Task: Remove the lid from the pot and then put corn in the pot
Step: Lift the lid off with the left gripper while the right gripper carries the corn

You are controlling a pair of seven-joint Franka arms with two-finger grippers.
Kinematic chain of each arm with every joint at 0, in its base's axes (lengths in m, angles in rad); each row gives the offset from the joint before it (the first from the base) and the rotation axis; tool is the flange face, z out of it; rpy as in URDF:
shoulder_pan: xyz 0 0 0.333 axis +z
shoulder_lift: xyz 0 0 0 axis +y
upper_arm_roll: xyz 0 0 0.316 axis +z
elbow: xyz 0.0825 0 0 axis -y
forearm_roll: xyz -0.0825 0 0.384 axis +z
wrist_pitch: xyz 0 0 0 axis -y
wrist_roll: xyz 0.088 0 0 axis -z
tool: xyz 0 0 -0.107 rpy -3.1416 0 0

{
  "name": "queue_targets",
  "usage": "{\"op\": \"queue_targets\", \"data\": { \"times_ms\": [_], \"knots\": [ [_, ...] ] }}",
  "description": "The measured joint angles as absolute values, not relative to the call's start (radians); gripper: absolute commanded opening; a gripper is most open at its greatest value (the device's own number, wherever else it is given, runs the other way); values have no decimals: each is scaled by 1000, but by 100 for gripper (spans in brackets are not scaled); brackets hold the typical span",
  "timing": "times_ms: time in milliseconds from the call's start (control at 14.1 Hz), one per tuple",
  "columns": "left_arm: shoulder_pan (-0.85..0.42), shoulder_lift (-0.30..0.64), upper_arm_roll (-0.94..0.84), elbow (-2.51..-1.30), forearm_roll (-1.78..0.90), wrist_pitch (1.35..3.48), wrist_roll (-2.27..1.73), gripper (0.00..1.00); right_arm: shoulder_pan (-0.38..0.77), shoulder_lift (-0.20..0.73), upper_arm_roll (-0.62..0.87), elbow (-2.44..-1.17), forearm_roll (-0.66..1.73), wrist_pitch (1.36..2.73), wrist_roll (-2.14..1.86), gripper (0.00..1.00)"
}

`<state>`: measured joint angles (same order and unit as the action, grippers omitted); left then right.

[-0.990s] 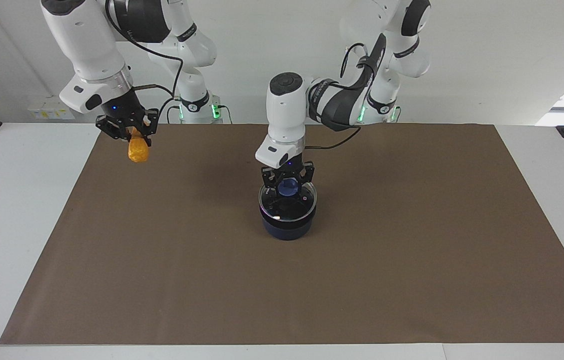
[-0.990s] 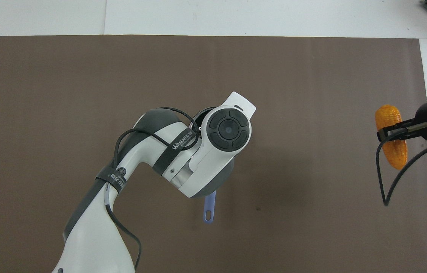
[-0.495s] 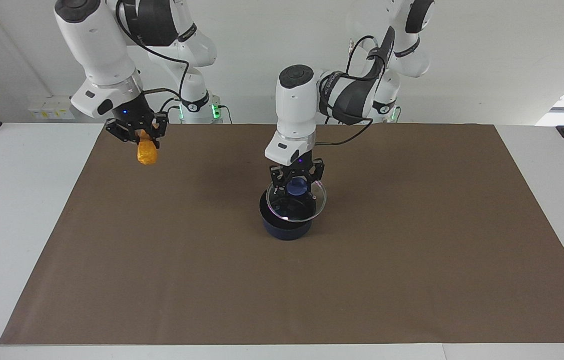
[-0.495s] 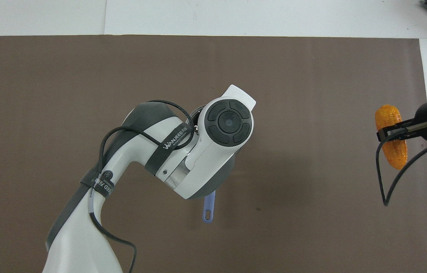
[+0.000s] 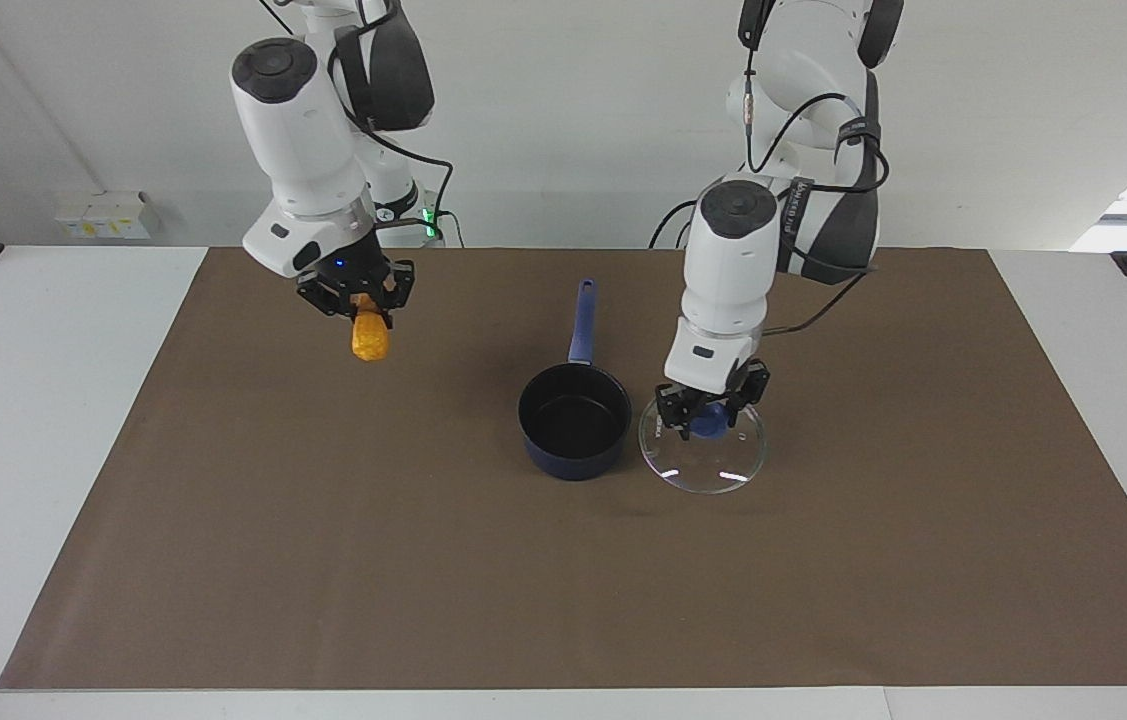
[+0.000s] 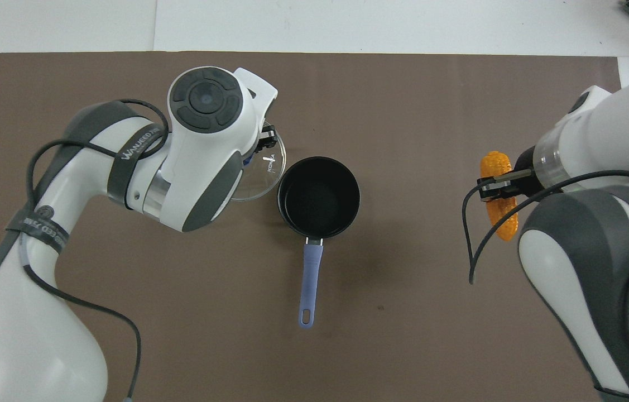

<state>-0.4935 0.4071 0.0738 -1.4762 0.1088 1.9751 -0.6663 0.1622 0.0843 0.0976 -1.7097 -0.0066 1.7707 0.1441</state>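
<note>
right claw (image 5: 356,300): clamped around the middle of the corn (image 5: 369,338), raised above the brown mat (image 5: 323,560) toward the right arm's end of the table (image 5: 53,400). the cob lies about level across the fingers, sticking out on both sides.

corn to pot: the saucepan (image 5: 574,420) stands on the mat near the middle of the table, lidless, black inside showing and nothing in it. it lies sideways from the cob, toward the left arm's end, with bare mat between them. the coming move judged to turn on this: carry the cob across until it is over the open mouth, then lower and let go. held about level, the cob is nearly as long as the mouth is wide.

pot handle (image 5: 580,320): long, blue, pointing toward the robots; it lies off the line from cob to mouth and should not interfere.

left claw (image 5: 709,413): gripping the blue knob (image 5: 710,424) of the glass lid (image 5: 703,455). the lid is just beside the pot toward the left arm's end, tilted, held well above the mat. in the overhead view its rim (image 6: 272,167) sits close against the pot's rim (image 6: 286,184).

obstructions: none seen on the cob's way. the right arm alone holds the cob and is the one to deliver it. first step judged done; second not yet.
</note>
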Motion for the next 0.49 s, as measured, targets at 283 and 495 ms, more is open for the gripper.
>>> {"op": "queue_targets", "data": {
  "times_ms": [283, 495],
  "knots": [
    [-394, 407, 72, -1506, 97, 2013, -541, 0, 294, 228, 99, -1624, -8, 1834, 315, 0],
    [-318, 405, 72, -1527, 53, 2026, -411, 0, 381, 338, 99, -1531, -8, 1885, 423, 0]
  ]
}}
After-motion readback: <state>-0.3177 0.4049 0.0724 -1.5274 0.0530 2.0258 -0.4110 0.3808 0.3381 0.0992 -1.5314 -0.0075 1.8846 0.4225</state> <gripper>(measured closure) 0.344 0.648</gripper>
